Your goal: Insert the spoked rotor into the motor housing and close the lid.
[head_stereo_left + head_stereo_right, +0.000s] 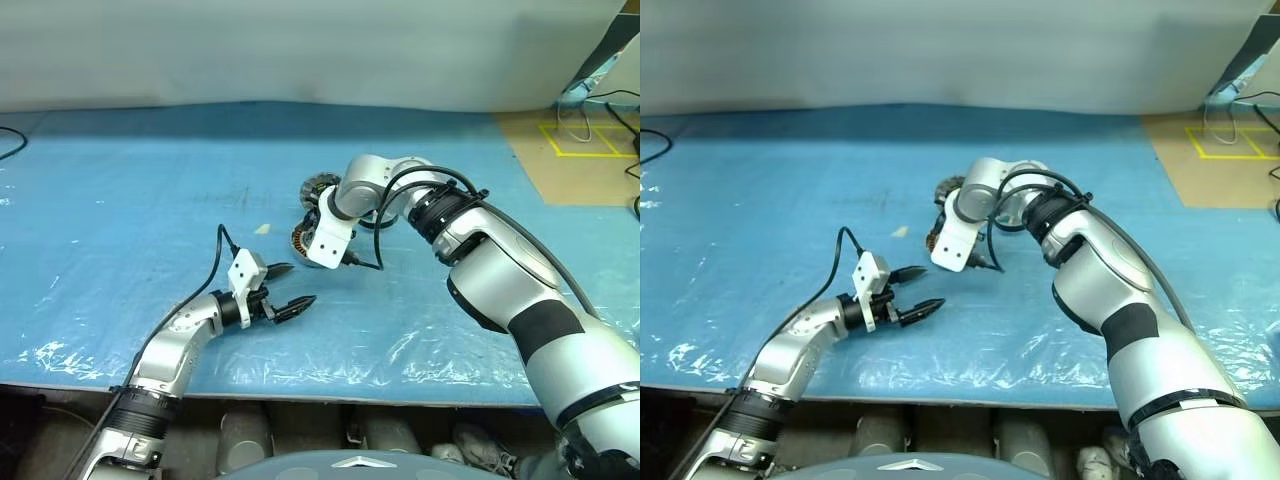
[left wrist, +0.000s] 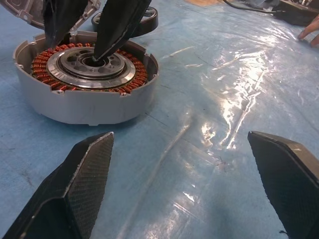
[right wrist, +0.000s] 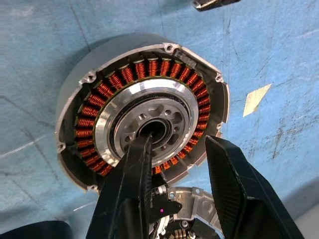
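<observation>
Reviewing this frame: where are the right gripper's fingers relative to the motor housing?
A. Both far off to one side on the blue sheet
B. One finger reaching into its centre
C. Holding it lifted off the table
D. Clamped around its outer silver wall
B: in the right wrist view one of the right gripper fingers reaches into the dark centre hole of the motor housing, which rests on the blue sheet.

Both arms wear glossy silver-grey shells broken by black bands at the joints. The right arm [image 1: 500, 270] is bulky, with a rounded silver elbow and a black cable looping over its wrist to a white camera block [image 1: 330, 238]. The left arm [image 1: 165, 355] is slimmer, a thin black cable arching to its white block. Each gripper carries 2 pointed black fingers [image 2: 79, 189] with a fine woven texture.
</observation>
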{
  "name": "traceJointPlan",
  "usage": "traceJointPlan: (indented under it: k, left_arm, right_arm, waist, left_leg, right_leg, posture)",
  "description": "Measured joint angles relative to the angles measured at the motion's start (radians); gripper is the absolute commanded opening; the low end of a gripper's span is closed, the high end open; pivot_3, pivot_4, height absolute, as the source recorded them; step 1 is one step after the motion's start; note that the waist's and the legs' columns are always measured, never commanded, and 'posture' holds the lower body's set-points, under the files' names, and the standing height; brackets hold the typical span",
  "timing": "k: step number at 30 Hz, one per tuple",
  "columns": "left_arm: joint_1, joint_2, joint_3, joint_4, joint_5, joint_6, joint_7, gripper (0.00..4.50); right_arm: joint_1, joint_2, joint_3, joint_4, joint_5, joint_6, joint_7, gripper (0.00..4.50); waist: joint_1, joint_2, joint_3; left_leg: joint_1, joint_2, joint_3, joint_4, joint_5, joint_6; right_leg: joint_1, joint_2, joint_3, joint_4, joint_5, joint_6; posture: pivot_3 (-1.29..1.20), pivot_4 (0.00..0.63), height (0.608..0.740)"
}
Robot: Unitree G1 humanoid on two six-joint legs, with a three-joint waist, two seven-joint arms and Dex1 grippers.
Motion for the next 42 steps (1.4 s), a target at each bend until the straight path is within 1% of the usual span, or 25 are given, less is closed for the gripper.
traceJointPlan:
  k: [6, 8, 11, 13, 15, 17, 19, 20, 22, 24, 27, 30, 32, 33, 36, 38, 42]
  left_arm:
    - [-0.016, 0.001, 0.0, 0.003, 0.0, 0.003, -0.009, 4.5]
    - [-0.017, 0.001, 0.0, 0.006, 0.0, 0.003, -0.01, 4.5]
    - [-0.02, 0.002, 0.002, 0.005, -0.002, 0.003, -0.011, 4.5]
    - [-0.018, 0.006, 0.008, -0.001, -0.01, 0.008, -0.011, 4.5]
    - [-0.017, 0.012, 0.014, -0.025, -0.03, 0.027, -0.013, 4.5]
    - [-0.016, 0.023, 0.023, -0.059, -0.056, 0.05, -0.021, 4.5]
    - [-0.024, 0.031, 0.036, -0.075, -0.085, 0.074, -0.034, 4.5]
    - [-0.039, 0.038, 0.04, -0.073, -0.098, 0.087, -0.045, 4.5]
    - [-0.079, 0.045, 0.055, -0.069, -0.124, 0.107, -0.059, 4.5]
    - [-0.127, 0.049, 0.076, -0.06, -0.152, 0.128, -0.07, 4.5]
    - [-0.196, 0.047, 0.096, -0.039, -0.182, 0.156, -0.075, 4.5]
    - [-0.228, 0.033, 0.094, -0.016, -0.19, 0.168, -0.074, 4.5]
    - [-0.235, 0.028, 0.09, -0.006, -0.19, 0.171, -0.073, 4.5]
    - [-0.235, 0.029, 0.089, -0.003, -0.189, 0.173, -0.072, 4.5]
    - [-0.236, 0.028, 0.078, -0.006, -0.187, 0.178, -0.069, 4.5]
    - [-0.231, 0.031, 0.076, -0.008, -0.184, 0.181, -0.065, 4.5]
    - [-0.211, 0.037, 0.076, -0.021, -0.18, 0.191, -0.048, 4.5]
  right_arm:
    - [0.001, -0.016, -0.013, -0.052, 0.051, 0.002, 0.047, 1.71]
    - [0.004, -0.022, -0.036, -0.078, 0.083, 0.012, 0.067, 1.71]
    - [0.045, -0.066, -0.115, -0.155, 0.187, 0.08, 0.116, 1.71]
    - [0.114, -0.12, -0.179, -0.225, 0.282, 0.16, 0.176, 1.71]
    - [0.218, -0.176, -0.256, -0.319, 0.387, 0.287, 0.246, 1.71]
    - [0.361, -0.234, -0.356, -0.453, 0.533, 0.515, 0.324, 1.71]
    - [0.459, -0.27, -0.45, -0.588, 0.65, 0.74, 0.357, 1.71]
    - [0.49, -0.289, -0.494, -0.653, 0.703, 0.846, 0.362, 1.71]
    - [0.524, -0.324, -0.564, -0.744, 0.768, 0.985, 0.357, 1.71]
    - [0.546, -0.346, -0.626, -0.781, 0.8, 1.072, 0.323, 1.71]
    - [0.552, -0.335, -0.667, -0.722, 0.786, 1.115, 0.189, 1.71]
    - [0.501, -0.282, -0.64, -0.549, 0.715, 1.116, 0.042, 1.71]
    - [0.461, -0.242, -0.623, -0.444, 0.685, 1.128, -0.016, 1.71]
    - [0.429, -0.201, -0.629, -0.377, 0.691, 1.164, -0.035, 1.71]
    - [0.357, -0.132, -0.629, -0.261, 0.714, 1.23, -0.052, 1.71]
    - [0.324, -0.128, -0.623, -0.213, 0.713, 1.233, -0.046, 1.71]
    - [0.298, -0.146, -0.593, -0.173, 0.694, 1.196, -0.007, 1.71]
  waist:
    - [-0.001, 0.0, 0.0]
    - [0.0, 0.0, 0.0]
    - [0.004, 0.0, 0.0]
    - [0.011, -0.001, 0.0]
    - [0.016, -0.002, 0.0]
    - [0.018, -0.002, 0.001]
    - [0.017, 0.0, 0.002]
    - [0.012, 0.001, 0.003]
    - [0.009, 0.001, 0.003]
    - [0.009, 0.001, 0.003]
    - [0.007, 0.001, 0.003]
    - [0.003, 0.001, 0.003]
    - [0.004, 0.002, 0.003]
    - [0.002, 0.002, 0.003]
    - [0.007, 0.003, 0.004]
    - [0.015, 0.003, 0.004]
    - [0.031, 0.003, 0.004]
  left_leg:
    - [0.0, 0.0, 0.0, 0.0, 0.0, 0.0]
    - [0.0, 0.0, 0.0, 0.0, 0.0, 0.0]
    - [-0.001, 0.0, 0.0, 0.0, 0.0, 0.0]
    - [-0.001, 0.0, 0.0, 0.001, 0.0, 0.001]
    - [-0.002, -0.001, 0.0, 0.002, 0.0, 0.001]
    - [-0.002, -0.001, 0.0, 0.002, 0.0, 0.002]
    - [-0.001, -0.001, 0.0, 0.001, 0.001, 0.002]
    - [0.0, 0.0, 0.0, 0.001, 0.001, 0.002]
    - [0.001, 0.001, 0.0, 0.001, 0.0, 0.001]
    - [0.004, 0.001, 0.0, 0.001, 0.0, 0.0]
    - [0.007, -0.001, 0.001, 0.002, 0.0, 0.0]
    - [0.006, -0.002, 0.001, 0.001, 0.001, -0.002]
    - [0.004, -0.001, 0.001, 0.0, 0.002, -0.003]
    - [0.003, -0.001, 0.001, -0.001, 0.002, -0.003]
    - [-0.003, -0.001, 0.001, -0.002, 0.003, -0.002]
    - [-0.006, -0.001, 0.001, -0.001, 0.004, 0.0]
    - [-0.007, 0.0, 0.001, -0.001, 0.004, 0.0]
  right_leg:
    - [0.0, 0.0, 0.0, 0.0, 0.0, 0.0]
    - [0.0, 0.0, 0.0, 0.0, 0.0, 0.0]
    - [0.0, 0.0, 0.0, 0.0, 0.0, 0.0]
    - [0.001, 0.0, 0.0, 0.0, 0.0, 0.0]
    - [0.001, 0.0, 0.0, -0.001, 0.0, 0.0]
    - [0.001, 0.0, 0.0, -0.001, 0.0, 0.0]
    - [0.001, 0.001, 0.0, -0.001, 0.0, 0.0]
    - [0.001, 0.002, 0.0, 0.0, 0.001, -0.001]
    - [0.001, 0.003, 0.0, 0.0, 0.001, -0.002]
    - [0.002, 0.003, 0.0, 0.0, 0.002, -0.003]
    - [0.004, 0.003, 0.003, 0.0, 0.002, -0.002]
    - [0.002, 0.003, 0.003, 0.0, 0.002, -0.002]
    - [0.001, 0.003, 0.003, -0.001, 0.002, -0.003]
    - [0.001, 0.003, 0.003, -0.002, 0.002, -0.003]
    - [-0.004, 0.003, 0.001, -0.003, 0.002, -0.003]
    - [-0.005, 0.003, 0.0, -0.002, 0.002, -0.003]
    - [-0.005, 0.003, -0.001, -0.003, 0.002, -0.003]
  posture:
    - [0.0, 0.15, 0.74]
    - [0.0, 0.15, 0.74]
    - [0.0, 0.15, 0.74]
    - [0.0, 0.15, 0.74]
    - [0.0, 0.15, 0.74]
    - [0.0, 0.15, 0.74]
    - [0.0, 0.15, 0.74]
    - [0.0, 0.15, 0.74]
    - [0.0, 0.15, 0.74]
    - [0.0, 0.15, 0.74]
    - [0.0, 0.15, 0.74]
    - [0.0, 0.15, 0.74]
    - [0.0, 0.15, 0.74]
    - [0.0, 0.15, 0.74]
    - [0.0, 0.15, 0.74]
    - [0.0, 0.15, 0.74]
    - [0.0, 0.15, 0.74]
